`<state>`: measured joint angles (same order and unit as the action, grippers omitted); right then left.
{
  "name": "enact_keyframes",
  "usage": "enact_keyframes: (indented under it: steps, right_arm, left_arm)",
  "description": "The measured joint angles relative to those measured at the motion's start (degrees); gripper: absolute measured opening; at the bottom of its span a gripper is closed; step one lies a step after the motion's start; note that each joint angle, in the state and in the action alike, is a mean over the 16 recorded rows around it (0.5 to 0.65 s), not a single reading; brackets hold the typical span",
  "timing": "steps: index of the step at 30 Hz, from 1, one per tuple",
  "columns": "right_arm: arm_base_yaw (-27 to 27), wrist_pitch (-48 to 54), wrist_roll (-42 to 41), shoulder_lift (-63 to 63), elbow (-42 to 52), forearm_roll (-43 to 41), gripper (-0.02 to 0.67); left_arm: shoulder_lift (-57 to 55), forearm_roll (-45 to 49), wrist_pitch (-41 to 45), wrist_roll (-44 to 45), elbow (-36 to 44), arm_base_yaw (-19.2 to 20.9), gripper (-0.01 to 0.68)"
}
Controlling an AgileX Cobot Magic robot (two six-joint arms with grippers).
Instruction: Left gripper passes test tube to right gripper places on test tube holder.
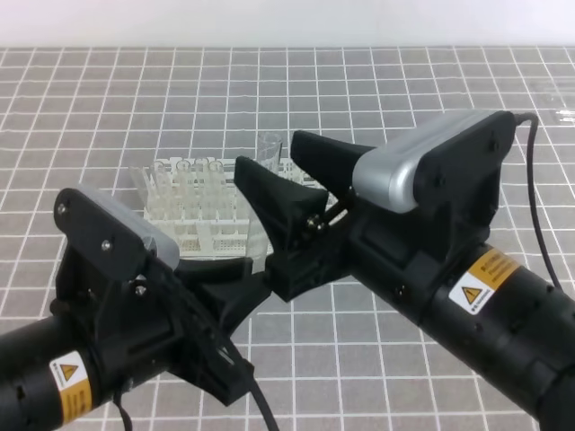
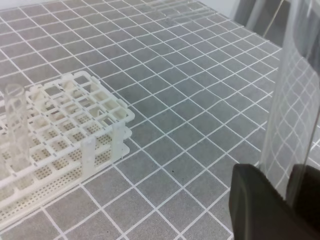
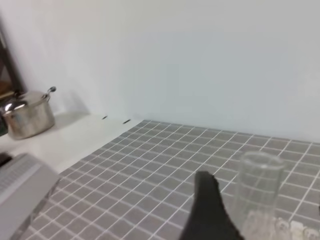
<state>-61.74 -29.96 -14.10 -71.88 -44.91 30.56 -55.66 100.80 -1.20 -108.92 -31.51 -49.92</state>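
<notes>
Left pincer (image 1: 229,292) beside test tube (image 1: 259,241)

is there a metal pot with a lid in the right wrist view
Yes, a shiny metal pot with its lid on sits on the white surface at the far left, beyond the grey gridded mat.

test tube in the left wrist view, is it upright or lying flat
Upright. The test tube rises nearly vertical from the left pincer's finger at the bottom to the frame's top, well above the grid mat.
</notes>
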Motion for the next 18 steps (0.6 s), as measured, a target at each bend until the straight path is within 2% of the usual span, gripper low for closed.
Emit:
enact_keyframes:
  steps: [18]
  right_arm:
    - [0.1,-3.0,0.0,-2.6,-0.1,2.8,0.042]
  left_arm:
    - [0.0,0.4,-2.3,2.0,0.0,0.0,0.006]
